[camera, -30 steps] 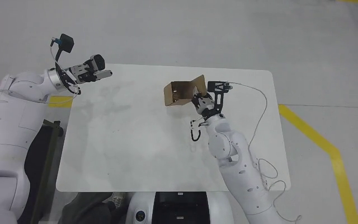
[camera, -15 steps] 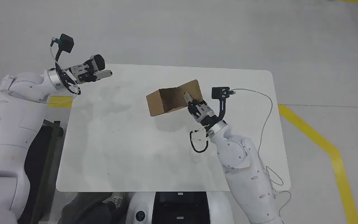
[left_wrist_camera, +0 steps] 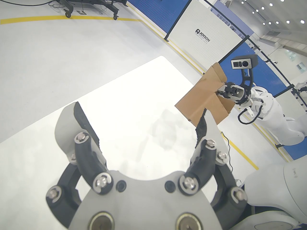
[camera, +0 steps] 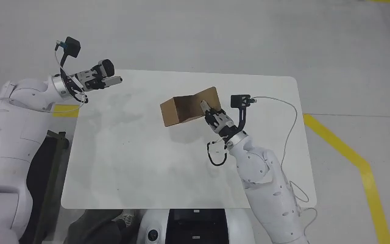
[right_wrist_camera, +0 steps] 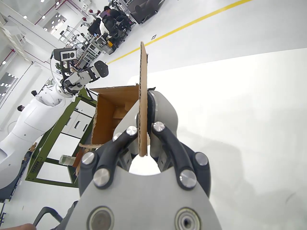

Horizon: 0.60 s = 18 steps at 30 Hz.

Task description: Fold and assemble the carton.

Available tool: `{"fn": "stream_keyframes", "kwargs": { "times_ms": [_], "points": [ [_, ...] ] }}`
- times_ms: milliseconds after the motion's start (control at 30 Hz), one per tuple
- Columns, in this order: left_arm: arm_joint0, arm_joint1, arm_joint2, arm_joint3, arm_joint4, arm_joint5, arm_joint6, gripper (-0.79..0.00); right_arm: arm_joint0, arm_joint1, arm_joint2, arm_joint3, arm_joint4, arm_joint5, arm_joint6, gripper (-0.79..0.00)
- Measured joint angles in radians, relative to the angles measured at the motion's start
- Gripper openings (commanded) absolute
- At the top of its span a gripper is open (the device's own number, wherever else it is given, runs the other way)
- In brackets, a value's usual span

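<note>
Over the last second the right arm has swung the carton (camera: 183, 108) leftward over the table (camera: 146, 177), towards its middle. In the last half second it has barely shifted. The left arm has kept its place.

The left gripper (camera: 116, 79) hangs at the table's far left corner. Its fingers are spread wide and hold nothing. In its own wrist view (left_wrist_camera: 141, 113) bare tabletop lies beyond the pads. The carton (left_wrist_camera: 203, 96) is well ahead of this gripper, far from its fingertips.

The carton is brown and open, and it juts out from the right gripper (camera: 207, 113) towards the left arm. Whether it touches the table I cannot tell. The right wrist view looks into its open mouth (right_wrist_camera: 108, 111).

The right gripper (right_wrist_camera: 143, 120) is closed tight on one flap (right_wrist_camera: 143, 84). The flap stands edge-on between the two fingers and reaches past their tips.
</note>
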<state>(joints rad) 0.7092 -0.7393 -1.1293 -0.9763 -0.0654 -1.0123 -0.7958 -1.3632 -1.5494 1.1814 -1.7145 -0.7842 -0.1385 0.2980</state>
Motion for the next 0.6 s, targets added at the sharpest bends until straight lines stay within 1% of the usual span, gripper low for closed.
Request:
{"fn": "stream_keyframes", "kwargs": {
  "times_ms": [133,233,333,433,467,600],
  "points": [
    [0.0,0.0,0.0,0.0,0.0,0.0,0.0,0.0,-0.008,-0.001,0.004,0.001,0.025,0.006,-0.021,-0.785],
    [0.003,0.001,-0.005,-0.007,0.01,0.003,0.01,0.0,-0.031,-0.004,0.01,-0.002,0.126,0.004,-0.079,-0.785],
    [0.038,0.004,-0.026,-0.045,0.079,0.001,0.082,0.0,-0.055,-0.008,0.023,-0.013,0.257,0.011,-0.119,-0.785],
    [0.093,0.01,-0.05,-0.129,0.192,0.0,0.169,0.0,-0.081,-0.011,0.032,-0.027,0.383,0.019,-0.143,-0.785],
    [0.125,0.013,-0.058,-0.17,0.242,0.0,0.207,0.0,-0.091,-0.011,0.033,-0.033,0.431,0.019,-0.143,-0.785],
    [0.237,0.026,-0.08,-0.281,0.416,0.0,0.358,0.0,-0.125,-0.008,0.039,-0.052,0.492,0.036,-0.135,-0.785]
  ]
}}
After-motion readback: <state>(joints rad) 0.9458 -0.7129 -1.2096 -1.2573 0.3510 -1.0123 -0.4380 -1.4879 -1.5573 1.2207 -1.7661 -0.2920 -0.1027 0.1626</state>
